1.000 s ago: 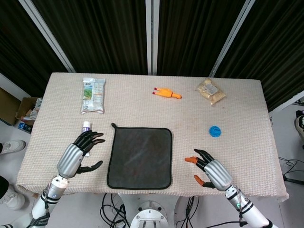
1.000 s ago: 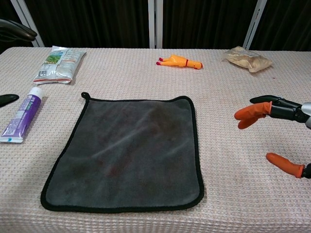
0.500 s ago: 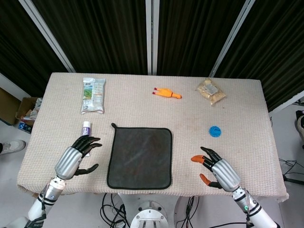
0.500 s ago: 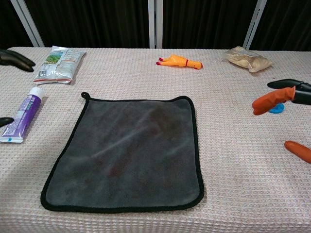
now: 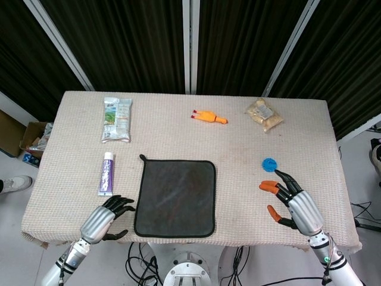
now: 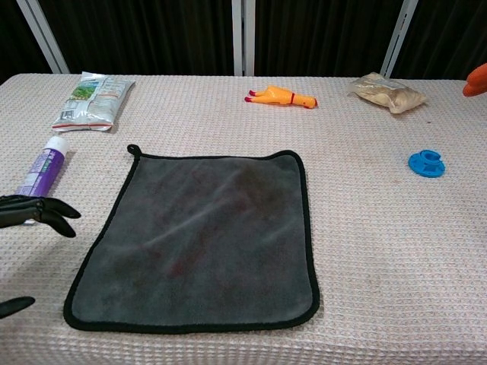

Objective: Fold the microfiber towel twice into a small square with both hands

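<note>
A dark grey microfiber towel point(image 5: 176, 196) point(image 6: 200, 237) with a black hem lies flat and unfolded at the table's front centre. My left hand point(image 5: 105, 218) point(image 6: 34, 213) hovers near the front edge, left of the towel's near left corner, fingers spread and holding nothing. My right hand point(image 5: 294, 204), with orange fingertips, is out to the right of the towel near the front edge, fingers apart and empty. In the chest view only one orange fingertip point(image 6: 475, 77) of it shows at the right border.
A purple-and-white tube point(image 5: 106, 173) point(image 6: 39, 172) lies left of the towel. A blue cap point(image 5: 269, 164) point(image 6: 426, 162) sits just beyond my right hand. At the back lie a snack packet point(image 5: 116, 119), an orange rubber chicken point(image 5: 209, 117) and a bag of nuts point(image 5: 265, 114).
My left hand has drawn back toward the front edge, uncovering the tube. My right hand has moved right and slightly back, away from the towel. The towel has not moved.
</note>
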